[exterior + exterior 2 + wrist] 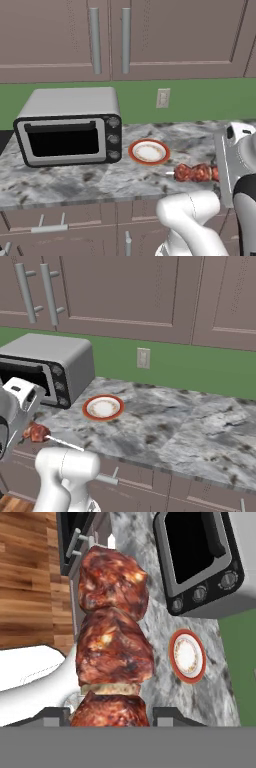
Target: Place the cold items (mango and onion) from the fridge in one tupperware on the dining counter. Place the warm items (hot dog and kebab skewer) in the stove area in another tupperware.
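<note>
Toaster oven (70, 132), plate (149, 151) beside kebab skewer (196, 173).

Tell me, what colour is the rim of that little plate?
Orange-red, around a white centre; the plate shows best in the left base view.

Plate (149, 151) on counter (90, 180), right of toaster oven (70, 127)

Arm: rising from the base, elbow bending low in front, forearm reaching up to the hand.
Wrist: turning the hand sideways, its white housing standing upright behind the end effector.
End effector (111, 712): jaws standing partway apart, closing on the kebab skewer (112, 637) between them.
Fingertips (172, 716): sitting on either side of the lowest meat chunk, touching it.
Skewer: extending sideways from the end effector.
</note>
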